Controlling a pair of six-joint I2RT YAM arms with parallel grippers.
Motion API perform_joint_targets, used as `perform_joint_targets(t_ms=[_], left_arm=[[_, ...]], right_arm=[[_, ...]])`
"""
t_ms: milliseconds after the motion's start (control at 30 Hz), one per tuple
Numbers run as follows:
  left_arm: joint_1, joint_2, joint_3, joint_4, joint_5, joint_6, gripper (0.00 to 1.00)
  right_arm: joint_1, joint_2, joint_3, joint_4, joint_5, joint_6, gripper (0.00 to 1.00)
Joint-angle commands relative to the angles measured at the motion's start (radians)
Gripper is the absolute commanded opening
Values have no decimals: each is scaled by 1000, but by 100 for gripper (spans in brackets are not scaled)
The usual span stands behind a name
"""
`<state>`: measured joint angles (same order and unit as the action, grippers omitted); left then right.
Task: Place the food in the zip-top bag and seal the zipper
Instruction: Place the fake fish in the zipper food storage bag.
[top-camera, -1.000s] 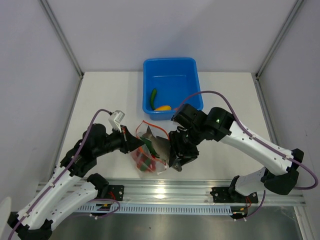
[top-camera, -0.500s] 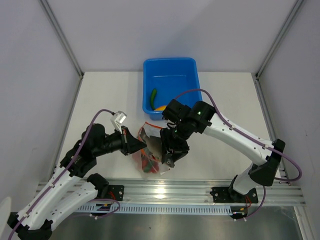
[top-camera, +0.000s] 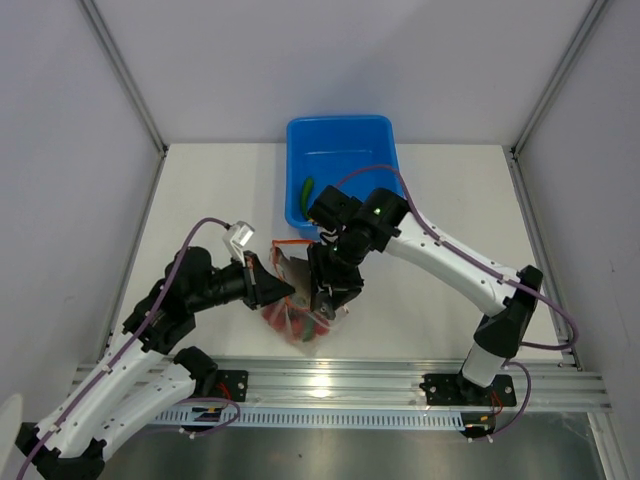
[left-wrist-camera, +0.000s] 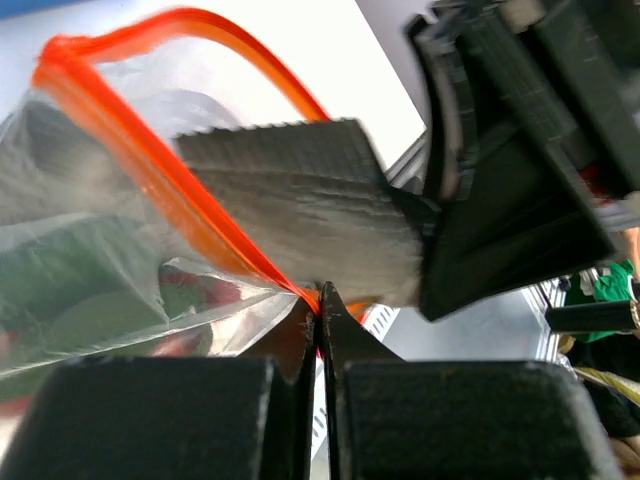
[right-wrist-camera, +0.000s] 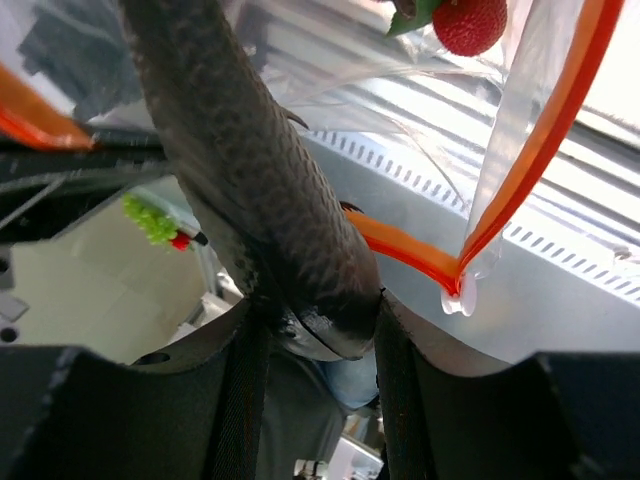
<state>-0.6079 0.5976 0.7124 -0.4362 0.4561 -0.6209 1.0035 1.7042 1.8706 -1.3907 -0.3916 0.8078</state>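
Note:
The clear zip-top bag (top-camera: 297, 318) lies near the table's front edge with red and green toy food inside. My left gripper (top-camera: 287, 290) is shut on the orange-red zipper (left-wrist-camera: 150, 170) at the near corner of the mouth (left-wrist-camera: 318, 300) and holds the mouth open. My right gripper (top-camera: 322, 284) is shut on the grey fish (right-wrist-camera: 250, 170), whose body points into the open mouth (left-wrist-camera: 300, 200). The zipper loop (right-wrist-camera: 530, 170) and a red toy piece (right-wrist-camera: 470, 22) inside the bag show in the right wrist view. A green cucumber (top-camera: 306, 188) lies in the blue tub.
The blue tub (top-camera: 340, 135) stands at the back centre, just beyond the right arm. The aluminium rail (top-camera: 400, 385) runs along the front edge below the bag. White walls and frame posts close in the left, right and back sides.
My right arm has swung left and back with the fish, shifting it at the bag's open mouth. The left gripper has stayed on the zipper.

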Motion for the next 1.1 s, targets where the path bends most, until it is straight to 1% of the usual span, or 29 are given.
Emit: perform_joint_targets(t_ms=[0,33,100,133,167,267,300,400,533,700,767,800,833,933,1067], left_arm=[[-4,-7,12,68,75,-22,1],[-3,-9,10,70,78,-22,1],[-3,-5,15,63,81,-20,1],[-3,-4,16,60,82,-16,1],[-4,-1,15,56,82,-14,1],[-4,7,13,53,82,-11,0],[-4,10,19,47,81,-10,1],[-3,16,29,31,72,-2,1],[-4,27,44,31,84,9,0],[-3,37,53,57,145,6,0],[-3,37,52,70,164,0,1],[-4,37,56,68,176,0,1],[-6,39,56,68,181,0,1],[-6,41,59,63,187,0,1],[-6,47,68,56,191,3,1]], right_arm=[[3,54,41,-129,75,-96,5],[1,60,47,-128,92,-154,4],[-3,70,65,-128,137,-200,4],[-3,87,85,-128,143,-267,3],[-2,97,132,-129,151,-306,3],[-6,107,186,-129,160,-419,0],[-8,104,187,-130,178,-429,0],[-14,91,188,-130,168,-444,0],[-17,78,242,-126,166,-466,1],[-6,80,248,-99,204,-483,2],[4,75,230,-56,218,-490,2],[18,62,217,-35,249,-490,3],[21,54,199,13,255,-492,2],[35,28,99,106,267,-481,2],[67,9,35,179,315,-492,1]])
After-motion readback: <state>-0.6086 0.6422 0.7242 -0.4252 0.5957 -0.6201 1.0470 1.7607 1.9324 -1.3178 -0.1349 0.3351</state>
